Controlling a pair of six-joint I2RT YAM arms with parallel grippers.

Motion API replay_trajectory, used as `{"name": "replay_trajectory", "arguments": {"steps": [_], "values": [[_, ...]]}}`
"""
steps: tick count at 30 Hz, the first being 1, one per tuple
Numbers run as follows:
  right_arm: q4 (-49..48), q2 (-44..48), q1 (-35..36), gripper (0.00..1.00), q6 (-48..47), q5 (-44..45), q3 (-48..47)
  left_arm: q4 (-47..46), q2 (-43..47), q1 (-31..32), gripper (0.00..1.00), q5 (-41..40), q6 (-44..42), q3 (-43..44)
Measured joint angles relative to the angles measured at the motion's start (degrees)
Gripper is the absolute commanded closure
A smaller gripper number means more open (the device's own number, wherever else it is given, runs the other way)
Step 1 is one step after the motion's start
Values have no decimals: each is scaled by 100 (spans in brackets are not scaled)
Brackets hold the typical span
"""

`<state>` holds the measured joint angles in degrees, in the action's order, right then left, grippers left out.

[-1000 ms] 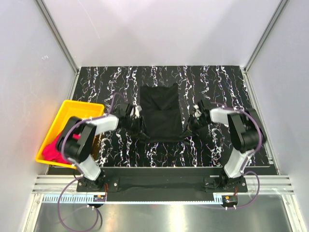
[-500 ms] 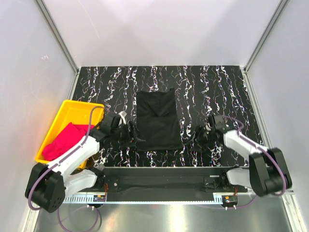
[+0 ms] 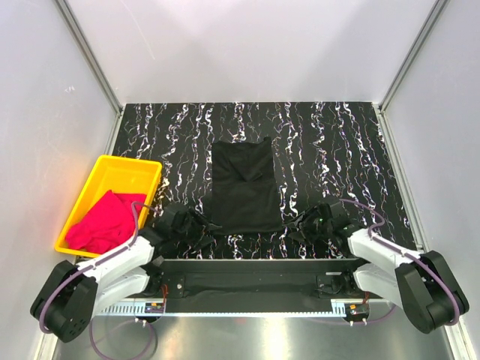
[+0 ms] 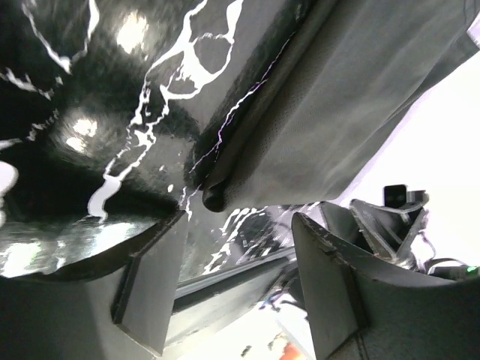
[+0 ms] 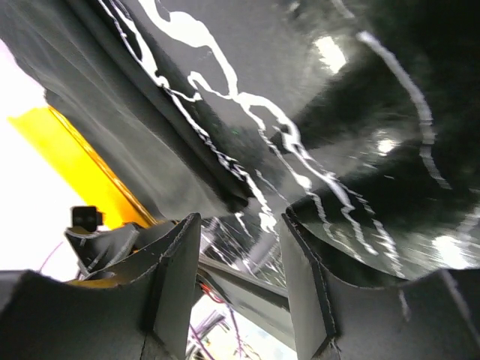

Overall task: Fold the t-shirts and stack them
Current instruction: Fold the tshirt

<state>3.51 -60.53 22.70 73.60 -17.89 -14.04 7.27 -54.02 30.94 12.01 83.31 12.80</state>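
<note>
A black t-shirt (image 3: 241, 187) lies folded into a rectangle in the middle of the table. Its near left corner (image 4: 337, 112) fills the upper right of the left wrist view. A dark folded edge of it (image 5: 112, 97) crosses the upper left of the right wrist view. The pink t-shirt (image 3: 103, 222) lies crumpled in the yellow tray (image 3: 120, 169). My left gripper (image 3: 205, 228) (image 4: 236, 277) sits open just off the shirt's near left corner, holding nothing. Beside the near right corner my right gripper (image 3: 295, 227) (image 5: 240, 285) is open and empty too.
The yellow tray stands at the table's left edge, and its rim (image 5: 82, 157) shows in the right wrist view. The tabletop is black marble with white veins (image 3: 337, 150). White walls close in the back and sides. A metal rail (image 3: 247, 262) runs along the near edge.
Both grippers have let go of the black shirt's near corners and drawn back toward the near edge. The shirt's near edge now lies lower and flat.
</note>
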Motion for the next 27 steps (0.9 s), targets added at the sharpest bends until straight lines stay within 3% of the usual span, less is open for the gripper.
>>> {"name": "replay_trajectory", "arguments": {"steps": [8, 18, 20, 23, 25, 26, 27], "values": [[-553, -212, 807, 49, 909, 844, 24, -444, -199, 380, 45, -487, 1108, -138], [-1008, -612, 1069, 57, 1655, 1158, 20, -833, -201, 422, 49, -638, 1821, -398], [-1021, -640, 1099, 59, 1751, 1187, 20, -863, -229, 422, 53, -647, 1864, -413], [-1001, -651, 1117, 67, 1836, 1224, 35, -933, -247, 424, 66, -656, 1932, -474], [-986, -651, 1126, 81, 1864, 1241, 55, -988, -245, 426, 75, -667, 1976, -551], [-968, -656, 1130, 88, 1864, 1252, 66, -1014, -240, 428, 91, -682, 1985, -584], [-949, -664, 1134, 95, 1882, 1272, 83, -1032, -240, 431, 100, -693, 2002, -610]]}}
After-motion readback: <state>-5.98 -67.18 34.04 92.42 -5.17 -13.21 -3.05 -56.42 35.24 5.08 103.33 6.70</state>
